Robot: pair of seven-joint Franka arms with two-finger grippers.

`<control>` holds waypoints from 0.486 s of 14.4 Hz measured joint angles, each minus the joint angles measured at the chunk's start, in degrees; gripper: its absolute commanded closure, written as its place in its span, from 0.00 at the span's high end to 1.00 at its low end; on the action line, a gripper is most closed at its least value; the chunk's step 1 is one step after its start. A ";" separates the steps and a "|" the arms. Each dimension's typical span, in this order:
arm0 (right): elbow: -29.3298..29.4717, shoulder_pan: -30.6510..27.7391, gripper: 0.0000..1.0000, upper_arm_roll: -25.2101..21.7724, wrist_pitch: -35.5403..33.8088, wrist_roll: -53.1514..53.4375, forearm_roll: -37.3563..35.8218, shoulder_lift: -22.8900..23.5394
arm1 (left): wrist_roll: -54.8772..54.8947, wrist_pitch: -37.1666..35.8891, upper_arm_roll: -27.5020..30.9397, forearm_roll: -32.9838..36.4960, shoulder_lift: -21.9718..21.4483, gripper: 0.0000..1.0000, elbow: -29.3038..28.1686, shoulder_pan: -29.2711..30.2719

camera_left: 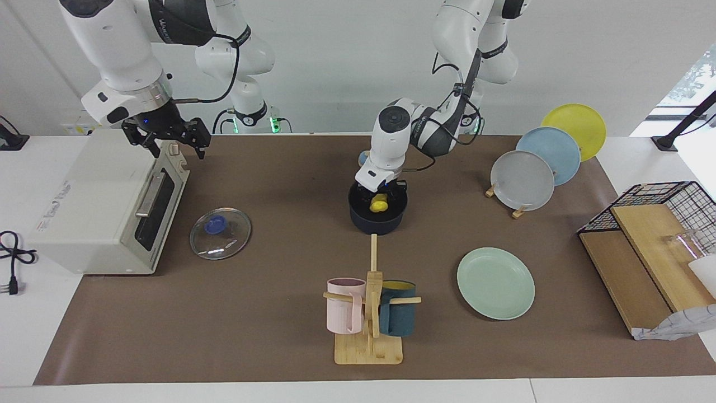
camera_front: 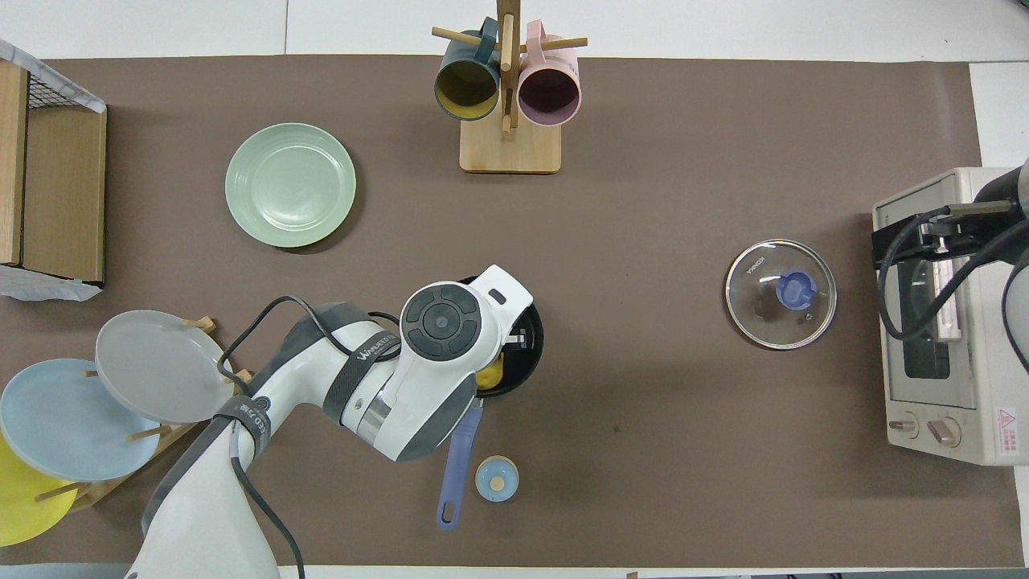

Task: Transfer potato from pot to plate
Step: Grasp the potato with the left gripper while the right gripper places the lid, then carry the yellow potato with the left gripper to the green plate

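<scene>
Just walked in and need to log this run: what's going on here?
The left hand is down inside the dark navy round saucepan, shut on the small yellow lumpy potato. The potato is not yet lifted out. The pale mint-green round plate lies bare, farther from the robots, toward the left arm's end. The right hand waits open above the white toaster oven.

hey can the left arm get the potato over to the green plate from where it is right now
Probably yes. The left gripper is shut on the potato inside the pot, and the green plate lies bare, with only open mat between them. It must clear the pot's rim first.
</scene>
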 measured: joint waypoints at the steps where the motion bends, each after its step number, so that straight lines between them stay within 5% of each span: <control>1: 0.02 0.03 1.00 0.00 0.00 0.02 0.03 0.00 | -0.63 0.00 0.05 0.00 -0.01 0.00 0.06 0.00; 7: 0.55 -0.55 1.00 -0.82 0.21 0.27 0.04 -0.01 | -1.88 -5.22 1.06 0.00 -1.57 0.00 5.10 0.88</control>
